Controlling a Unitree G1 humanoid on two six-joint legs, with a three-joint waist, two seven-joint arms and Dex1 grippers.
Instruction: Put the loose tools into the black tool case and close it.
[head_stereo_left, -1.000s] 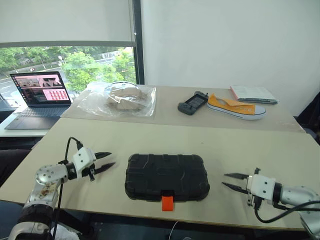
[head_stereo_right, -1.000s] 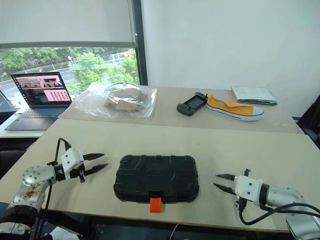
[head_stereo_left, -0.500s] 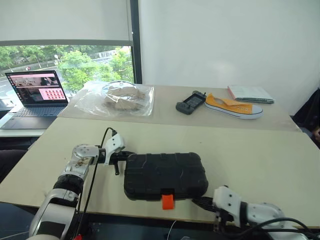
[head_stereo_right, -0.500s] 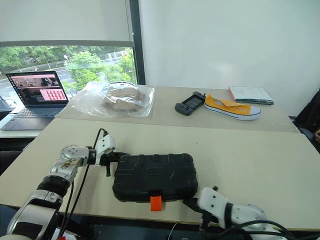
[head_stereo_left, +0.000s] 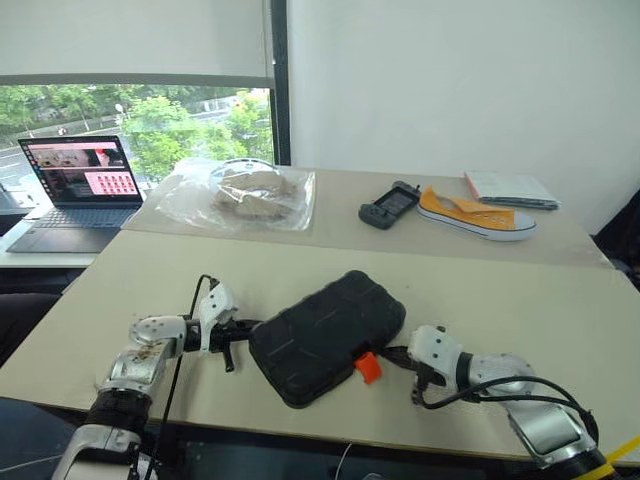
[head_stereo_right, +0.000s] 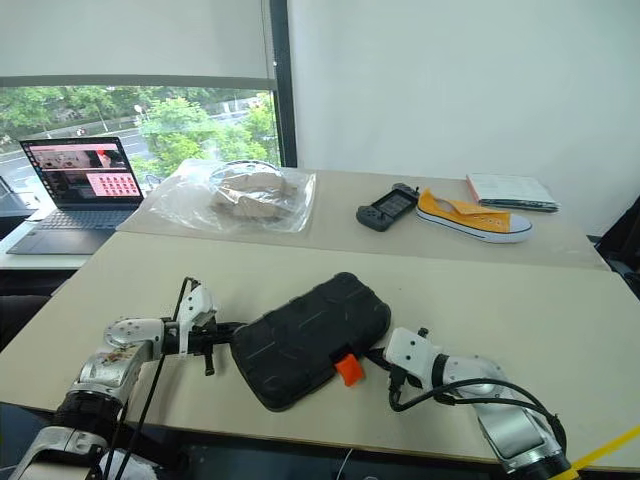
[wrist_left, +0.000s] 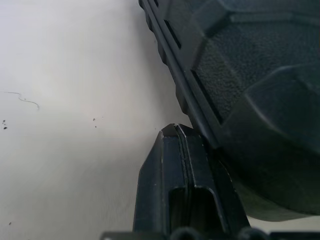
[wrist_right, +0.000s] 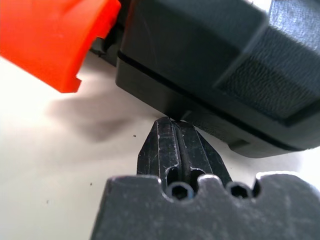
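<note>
Now the black tool case (head_stereo_left: 328, 336) lies closed near the tabletop's (head_stereo_left: 520, 300) front edge, skewed at a diagonal, one corner toward the front edge, the opposite corner toward the back. Its orange latch (head_stereo_left: 367, 367) sticks out on the front-right side. Left gripper (head_stereo_left: 236, 330) sits at the case's left corner, jaws closed flat together, tip touching the case's edge in the left wrist view (wrist_left: 175, 132). Right gripper (head_stereo_left: 392, 357) sits at the case's front-right side just beside the latch, jaws closed with nothing between them, tip against the case's lower rim in the right wrist view (wrist_right: 170, 122). Neither holds the case, both only press on its sides. Laptop open on a separate white surface left of the table; on the back tabletop: clear plastic bag (head_stereo_left: 240, 198) with something pale inside, black handheld game console (head_stereo_left: 388, 204), yellow sneaker (head_stereo_left: 476, 214) just right of it, notebook (head_stereo_left: 508, 188) near the back right corner.
</note>
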